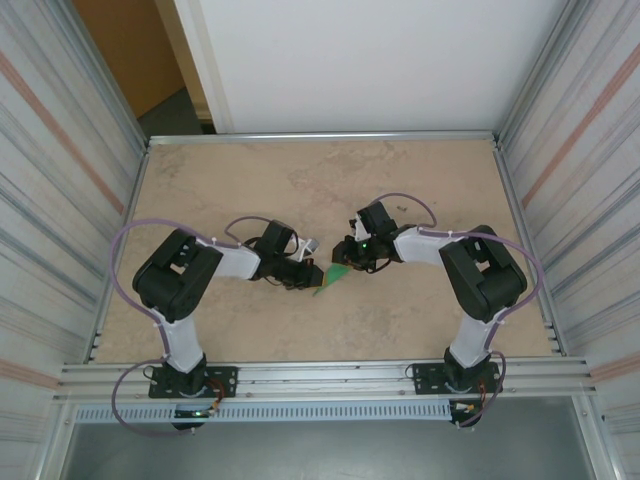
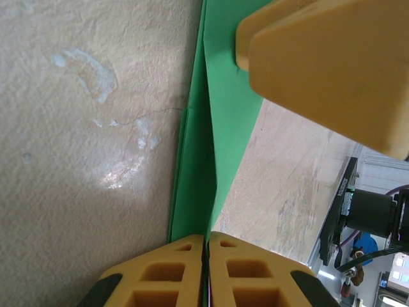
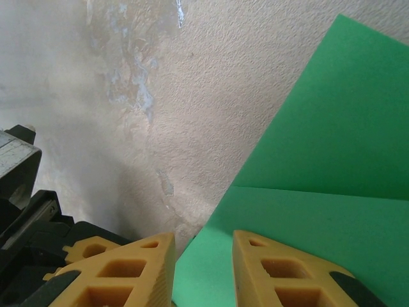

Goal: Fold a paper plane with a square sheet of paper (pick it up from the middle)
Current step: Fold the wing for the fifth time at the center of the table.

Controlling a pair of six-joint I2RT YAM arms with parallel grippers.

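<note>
Left tool (image 2: 206,239) pinches green paper (image 2: 220,109).

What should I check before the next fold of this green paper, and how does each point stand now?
1. Left pincer shut on the edge of the green paper: ok.
2. Right pincer open, with its fingers apart over the paper: ok.
3. Paper lies between the two pincers in the top view: ok.
4. A crease shows across the paper: ok.
5. Right pincer touching the paper or just above it: cannot tell.
</note>
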